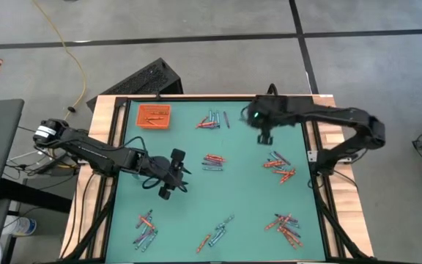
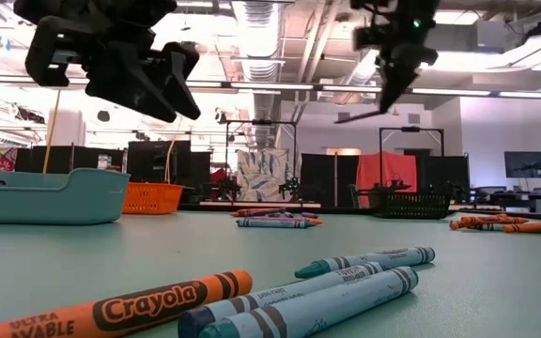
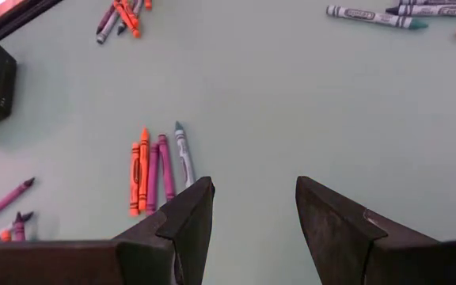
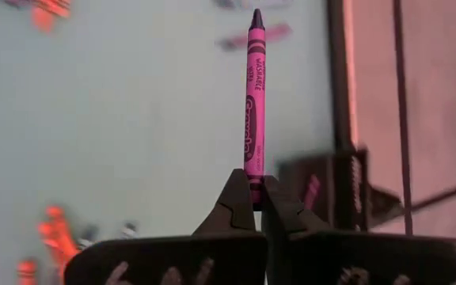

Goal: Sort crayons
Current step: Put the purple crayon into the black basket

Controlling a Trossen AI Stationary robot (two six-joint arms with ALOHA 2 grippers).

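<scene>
We see a purple crayon (image 4: pixel 253 103) pinched by its end between the fingers of the right gripper (image 1: pixel 265 136), which is clenched on it so that the stick points straight out ahead, probably to keep it free of the table while it is carried. In the high view this gripper hangs in the upper right part of the green table (image 1: pixel 247 198), near the black tray (image 4: pixel 347 186) at that edge, which we judge to be the place for purple ones. The other crayons (image 1: pixel 213 162) lie in small mixed groups over the table, so most sorting is not yet done. The orange tray (image 1: pixel 153 116) in the upper left already holds some orange sticks. The left gripper (image 1: pixel 173 173) hovers left of centre with its fingers apart and nothing between them, ready, we think, for the group (image 3: pixel 158 168) just before it.
</scene>
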